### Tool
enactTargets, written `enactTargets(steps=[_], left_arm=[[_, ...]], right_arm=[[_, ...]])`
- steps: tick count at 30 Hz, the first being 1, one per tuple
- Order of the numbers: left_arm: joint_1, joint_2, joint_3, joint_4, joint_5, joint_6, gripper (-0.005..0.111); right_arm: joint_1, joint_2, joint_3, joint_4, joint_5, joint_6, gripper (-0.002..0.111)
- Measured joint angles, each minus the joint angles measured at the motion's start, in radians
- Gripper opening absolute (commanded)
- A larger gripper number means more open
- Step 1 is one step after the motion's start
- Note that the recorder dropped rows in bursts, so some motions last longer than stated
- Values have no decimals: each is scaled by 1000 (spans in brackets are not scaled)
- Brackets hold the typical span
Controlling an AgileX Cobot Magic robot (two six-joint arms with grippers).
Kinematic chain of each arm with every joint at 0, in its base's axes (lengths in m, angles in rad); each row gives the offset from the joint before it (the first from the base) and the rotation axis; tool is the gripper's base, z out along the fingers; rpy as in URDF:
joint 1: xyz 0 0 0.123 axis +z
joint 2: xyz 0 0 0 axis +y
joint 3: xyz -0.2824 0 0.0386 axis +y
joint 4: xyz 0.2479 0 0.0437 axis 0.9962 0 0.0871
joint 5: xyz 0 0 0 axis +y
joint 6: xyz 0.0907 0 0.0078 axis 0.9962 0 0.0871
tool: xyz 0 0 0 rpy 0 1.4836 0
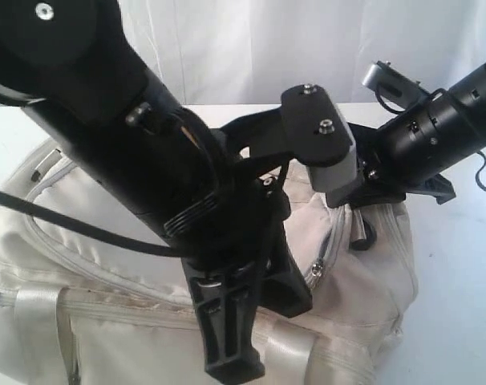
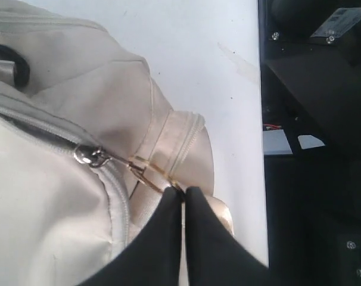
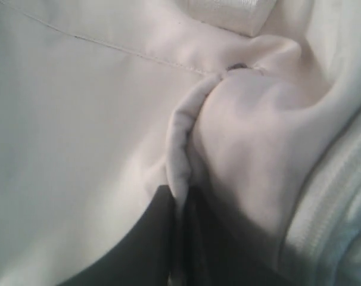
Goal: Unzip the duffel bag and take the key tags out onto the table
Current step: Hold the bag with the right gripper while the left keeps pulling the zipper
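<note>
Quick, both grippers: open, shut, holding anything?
Left gripper: shut on the metal zipper pull of the cream-beige fabric duffel bag.
Right gripper: shut on a fold of that bag's fabric.

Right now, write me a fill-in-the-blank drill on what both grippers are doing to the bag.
On the bag, the left gripper has its jaws shut on the pull of the ____. The right gripper pinches a fold of the bag's ____. The bag lies on a table coloured ____.
Missing words: zipper; fabric; white.
</note>
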Motion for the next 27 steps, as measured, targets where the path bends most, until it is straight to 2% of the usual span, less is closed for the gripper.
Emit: enactTargets(steps=[5,12,18,23,27], left_arm=[[0,-18,0,2,-5,0,0],[1,-21,0,9,103,-2,0],[1,-20,0,17,143,-2,0],[1,-21,0,17,134,-2,0],[1,-24,0,3,55,20,0]], right_arm=[[0,0,-6,4,2,0,0],[0,0,-6,8,18,0,0],[-10,0,-6,17,36,2,0],[-13,0,-6,19,41,2,0],[-22,0,-6,15,18,2,0]])
